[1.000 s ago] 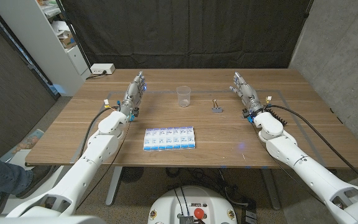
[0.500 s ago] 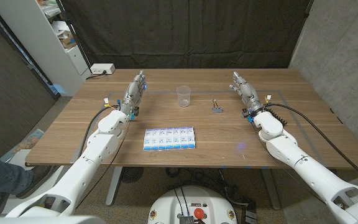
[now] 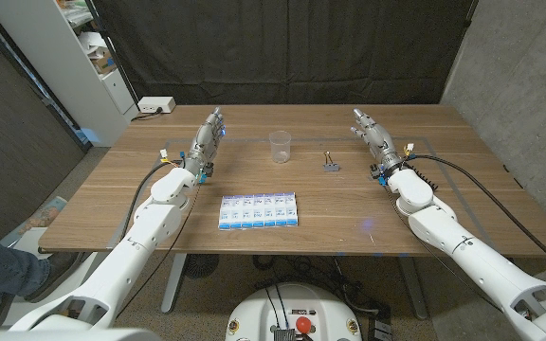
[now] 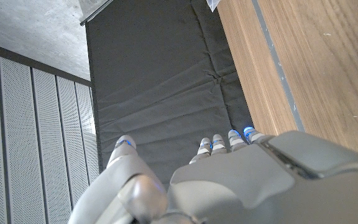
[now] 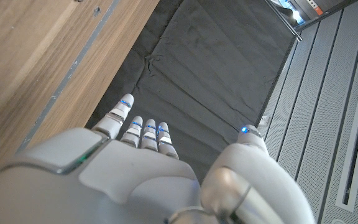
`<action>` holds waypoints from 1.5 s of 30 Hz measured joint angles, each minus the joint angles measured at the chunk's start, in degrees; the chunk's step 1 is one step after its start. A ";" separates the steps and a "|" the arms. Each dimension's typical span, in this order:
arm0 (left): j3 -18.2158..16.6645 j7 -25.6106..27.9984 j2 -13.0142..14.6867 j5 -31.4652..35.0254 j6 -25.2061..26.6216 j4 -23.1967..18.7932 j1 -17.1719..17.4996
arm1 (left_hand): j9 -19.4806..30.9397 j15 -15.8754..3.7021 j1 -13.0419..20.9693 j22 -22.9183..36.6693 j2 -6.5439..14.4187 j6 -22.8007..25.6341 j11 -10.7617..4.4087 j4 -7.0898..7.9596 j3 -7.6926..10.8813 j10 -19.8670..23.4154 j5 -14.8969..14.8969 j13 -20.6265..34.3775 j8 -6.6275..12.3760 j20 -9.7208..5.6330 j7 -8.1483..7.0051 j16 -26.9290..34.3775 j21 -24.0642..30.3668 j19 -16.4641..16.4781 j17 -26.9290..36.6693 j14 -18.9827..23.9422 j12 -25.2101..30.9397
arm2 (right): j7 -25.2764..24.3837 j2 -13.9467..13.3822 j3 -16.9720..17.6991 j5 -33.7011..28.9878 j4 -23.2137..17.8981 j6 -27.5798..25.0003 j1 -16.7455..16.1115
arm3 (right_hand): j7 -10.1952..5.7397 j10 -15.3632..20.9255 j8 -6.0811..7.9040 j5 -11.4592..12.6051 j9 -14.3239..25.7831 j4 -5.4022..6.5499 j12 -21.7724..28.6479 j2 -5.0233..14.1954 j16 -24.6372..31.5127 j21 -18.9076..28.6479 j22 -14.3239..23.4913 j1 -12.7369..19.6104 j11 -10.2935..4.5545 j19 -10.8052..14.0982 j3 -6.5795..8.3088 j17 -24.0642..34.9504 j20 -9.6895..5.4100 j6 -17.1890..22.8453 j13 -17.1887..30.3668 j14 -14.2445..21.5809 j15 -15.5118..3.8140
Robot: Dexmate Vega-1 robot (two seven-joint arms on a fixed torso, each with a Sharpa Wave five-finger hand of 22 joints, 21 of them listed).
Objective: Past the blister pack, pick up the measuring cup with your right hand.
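Note:
A clear plastic measuring cup (image 3: 281, 145) stands upright at the table's far middle. Nearer the front edge lies the blue-and-white blister pack (image 3: 260, 210). My right hand (image 3: 373, 138) is at the far right of the table, well to the right of the cup, fingers stretched out and holding nothing; its palm (image 5: 142, 180) shows in the right wrist view. My left hand (image 3: 207, 142) is at the far left, fingers also straight and empty, and its palm (image 4: 241, 180) shows in the left wrist view.
A small black binder clip (image 3: 331, 165) lies between the cup and my right hand. A white power strip (image 3: 155, 105) sits at the table's back left corner. A black curtain hangs behind the table (image 3: 349, 204), and a shelf stands at the left.

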 measured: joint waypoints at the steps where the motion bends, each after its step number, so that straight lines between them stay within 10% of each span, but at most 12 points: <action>1: 0.00 0.00 0.00 0.00 0.01 0.00 0.01 | 0.00 0.00 -0.01 0.00 -0.01 0.00 0.00 0.00 0.00 0.00 0.00 0.00 0.00 0.00 0.00 0.00 0.00 0.00 0.00 0.00 0.00 | -0.07 0.00 0.00 -0.29 0.00 0.00 0.00 | 0.00 -0.09 0.00 0.00 0.00 0.00 0.00 0.28 0.00 0.00 0.00 0.28 -0.09 -0.21 0.00 0.00 -0.18 0.00 0.00 0.00 0.00; 45: 0.19 0.96 0.65 0.21 0.30 -2.13 0.98 | 0.00 0.00 0.52 -0.01 -0.08 0.00 0.22 -0.17 -0.17 -0.22 0.00 0.00 0.00 -0.23 0.00 0.00 0.00 -0.21 -0.01 0.00 0.00 | -4.74 -4.90 -1.52 -11.40 -6.80 -4.01 -0.62 | -0.67 -1.93 0.00 1.06 0.00 -1.41 -0.33 0.80 -0.22 0.03 0.00 2.46 -0.08 -1.33 0.47 -0.15 -0.50 -1.73 0.00 -1.01 0.40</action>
